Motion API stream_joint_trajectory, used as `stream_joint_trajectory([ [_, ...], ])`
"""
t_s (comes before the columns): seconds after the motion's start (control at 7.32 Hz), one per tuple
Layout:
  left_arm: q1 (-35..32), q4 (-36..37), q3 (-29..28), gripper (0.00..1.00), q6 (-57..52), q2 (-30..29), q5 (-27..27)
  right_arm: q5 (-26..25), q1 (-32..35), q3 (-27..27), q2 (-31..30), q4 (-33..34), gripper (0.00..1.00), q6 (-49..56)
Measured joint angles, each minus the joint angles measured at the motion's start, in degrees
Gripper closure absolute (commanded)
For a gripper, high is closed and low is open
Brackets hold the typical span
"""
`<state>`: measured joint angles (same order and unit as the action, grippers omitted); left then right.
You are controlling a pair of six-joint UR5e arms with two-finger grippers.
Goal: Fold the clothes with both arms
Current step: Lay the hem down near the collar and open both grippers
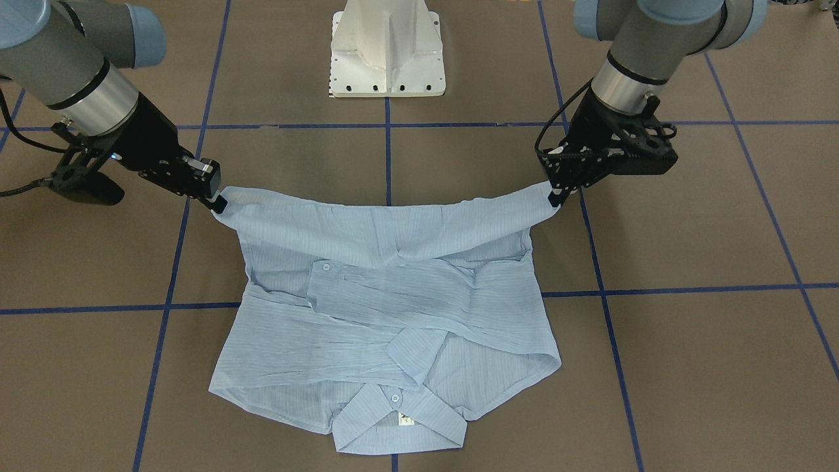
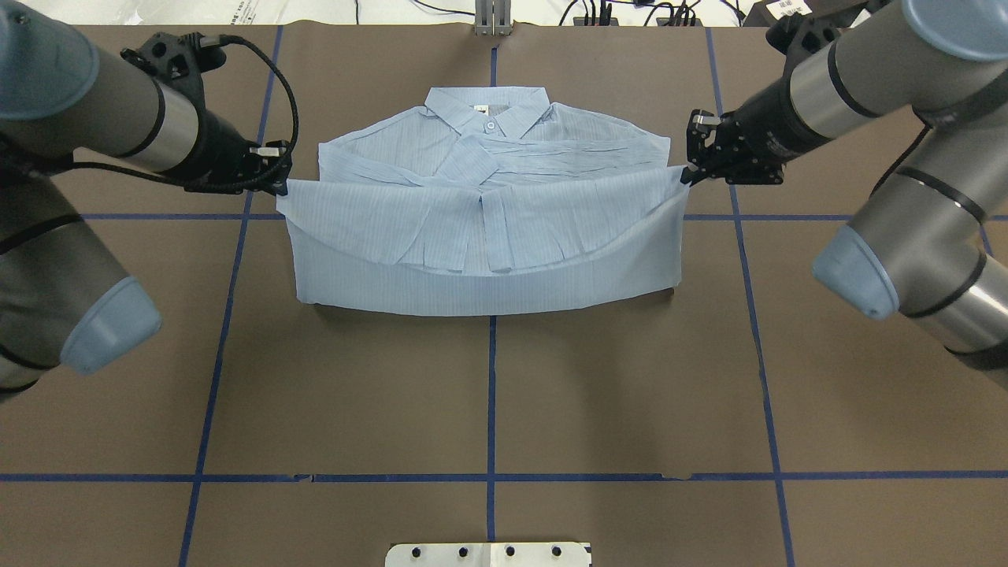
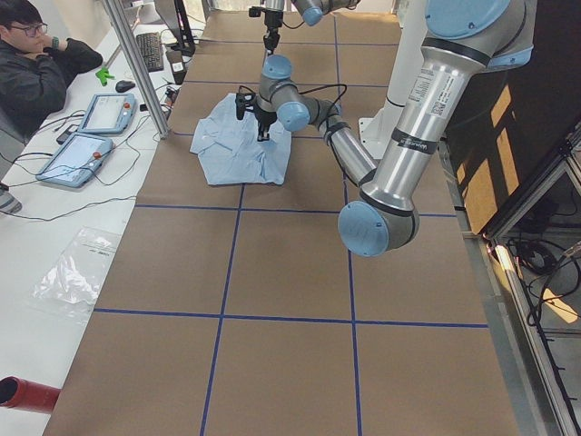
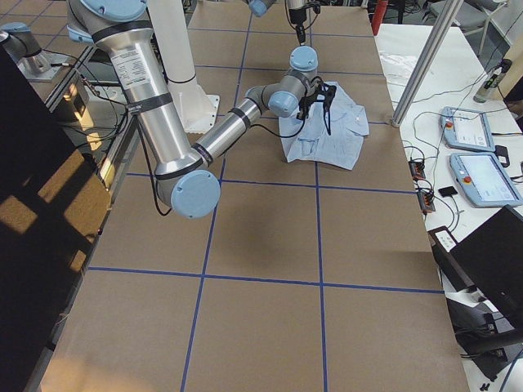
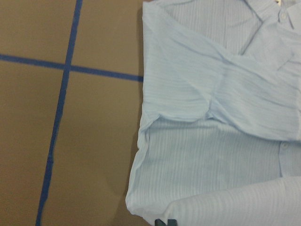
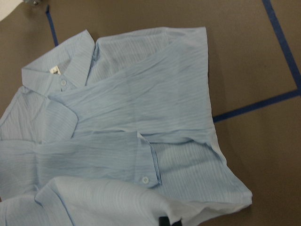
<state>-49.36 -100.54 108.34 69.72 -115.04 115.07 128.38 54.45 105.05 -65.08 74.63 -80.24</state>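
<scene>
Where the garment lies: thin light blue striped button-up shirt (image 1: 393, 308), on the brown paper-covered table with blue tape grid lines (image 1: 688, 229). It spans the gap between the two grippers, with its collar end beyond the fingertips, on the side away from the robot.
Left gripper: black two-finger left gripper (image 1: 556, 196), jaws clamped on one hem corner, which is raised off the table.
Right gripper: black two-finger right gripper (image 1: 219, 203), jaws clamped on the opposite hem corner at a matching height.
Done: both long sleeves (image 1: 419, 288) are crossed over the shirt body. The hem edge is lifted and stretched, sagging slightly midway between the grippers. The lower panel is doubled over, with its crease resting on the table on the robot side of the grippers.
Left to do (judgement): carry the hem forward to the pointed collar with white neck tag (image 1: 401, 406), lay it flat and release. The bottom fold looks roughly half complete. Whether a further fold is needed cannot be determined.
Hidden: both wrist views show only a dark sliver of fingertip at the bottom edge, so the grip is read from the fixed views. The underside of the lifted panel is concealed. The number of cloth layers in each pinch cannot be told. The side views are too small to show grip detail.
</scene>
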Motion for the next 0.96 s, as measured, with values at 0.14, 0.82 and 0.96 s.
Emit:
stream_joint_trajectory([
  [0.14,-2.11,-2.96,-4.58,1.00,-1.01,-1.55,0.23,0.02,1.85,-4.78,3.20,-0.11,1.00,1.99],
  [0.82,-6.03,-23.47,-33.02,1.00,-2.30,-12.31,0.42,-0.44,4.23,-30.36,18.45,-3.34,1.00,6.30],
  [0.96,-5.98,-26.36,-35.97,1.00,-2.23,-12.84,0.40,-0.52,4.06,-33.82,19.36,-5.78,1.00,6.39],
])
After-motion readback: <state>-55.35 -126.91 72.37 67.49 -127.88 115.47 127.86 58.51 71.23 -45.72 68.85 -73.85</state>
